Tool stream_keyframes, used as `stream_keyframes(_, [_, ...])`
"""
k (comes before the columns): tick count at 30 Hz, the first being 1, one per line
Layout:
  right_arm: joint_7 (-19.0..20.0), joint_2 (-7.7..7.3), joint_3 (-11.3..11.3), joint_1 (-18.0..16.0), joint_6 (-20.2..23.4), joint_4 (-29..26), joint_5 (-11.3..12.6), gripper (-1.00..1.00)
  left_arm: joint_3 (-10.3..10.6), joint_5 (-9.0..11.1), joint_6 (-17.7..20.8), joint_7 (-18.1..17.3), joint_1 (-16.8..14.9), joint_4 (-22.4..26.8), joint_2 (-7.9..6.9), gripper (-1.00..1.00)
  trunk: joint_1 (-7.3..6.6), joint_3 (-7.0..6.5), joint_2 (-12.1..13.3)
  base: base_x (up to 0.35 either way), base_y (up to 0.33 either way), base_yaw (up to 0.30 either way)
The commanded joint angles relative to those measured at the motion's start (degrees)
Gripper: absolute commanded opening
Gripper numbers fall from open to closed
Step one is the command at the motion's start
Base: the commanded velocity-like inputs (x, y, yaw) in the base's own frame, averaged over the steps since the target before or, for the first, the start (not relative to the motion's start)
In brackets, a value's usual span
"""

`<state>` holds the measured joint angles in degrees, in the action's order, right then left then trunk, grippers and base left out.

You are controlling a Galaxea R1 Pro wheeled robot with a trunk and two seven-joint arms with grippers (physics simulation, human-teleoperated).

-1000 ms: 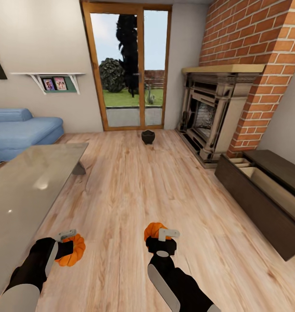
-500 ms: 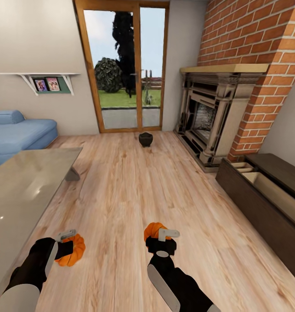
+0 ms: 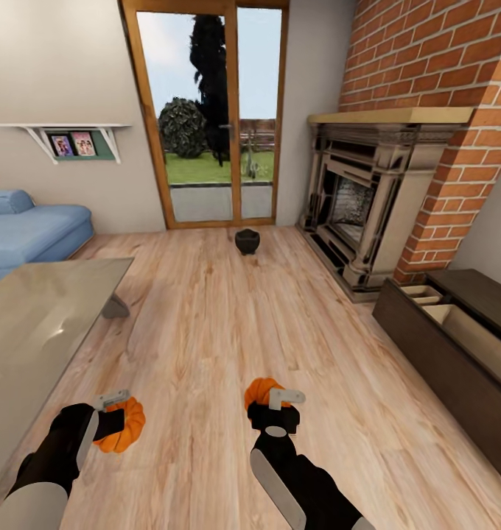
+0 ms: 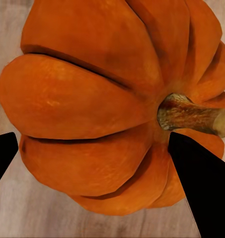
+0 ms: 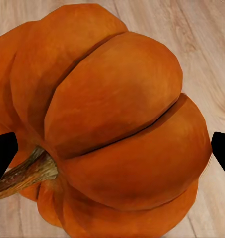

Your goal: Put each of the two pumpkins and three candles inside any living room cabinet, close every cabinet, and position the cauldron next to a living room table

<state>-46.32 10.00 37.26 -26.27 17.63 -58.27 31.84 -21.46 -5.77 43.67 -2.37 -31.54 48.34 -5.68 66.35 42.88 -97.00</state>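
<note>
Each hand carries an orange ribbed pumpkin above the wooden floor. My left gripper [image 3: 116, 419] is shut on one pumpkin [image 3: 125, 428] [image 4: 97, 114], low at the left. My right gripper [image 3: 274, 403] is shut on the other pumpkin [image 3: 260, 391] [image 5: 112, 124], low in the middle. The black cauldron [image 3: 247, 241] stands on the floor far ahead, in front of the glass door. The dark brown cabinet [image 3: 442, 353] runs along the right wall with its pale-lined drawers pulled open. The glass-topped coffee table [image 3: 37, 331] lies at the left. No candles are visible.
A brick fireplace [image 3: 368, 206] stands at the right beyond the cabinet. A blue sofa [image 3: 29, 228] sits at the far left under a wall shelf [image 3: 66, 136]. A broad strip of wooden floor [image 3: 243, 324] runs between table and cabinet.
The whole view has shifted: table, cabinet and cauldron all sit slightly differently in the picture, so the camera has moved. Both grippers keep hold of their pumpkins in the same pose.
</note>
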Motion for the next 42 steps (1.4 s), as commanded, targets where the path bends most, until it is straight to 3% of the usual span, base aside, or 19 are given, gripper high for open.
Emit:
stream_keyframes(1, [0.0,0.00,0.0,0.0,0.0,0.0,-0.2,-1.00,0.0,-0.1,0.0,0.1,0.0,0.0,0.00,-1.00,0.00,-0.01,0.0,0.331,0.000,0.000])
stream_keyframes(42, [0.0,0.00,0.0,0.0,-0.1,0.0,-0.2,-1.00,-0.1,0.0,0.0,0.2,0.0,0.0,-0.03,-1.00,0.00,-0.01,0.0,0.331,0.000,0.000])
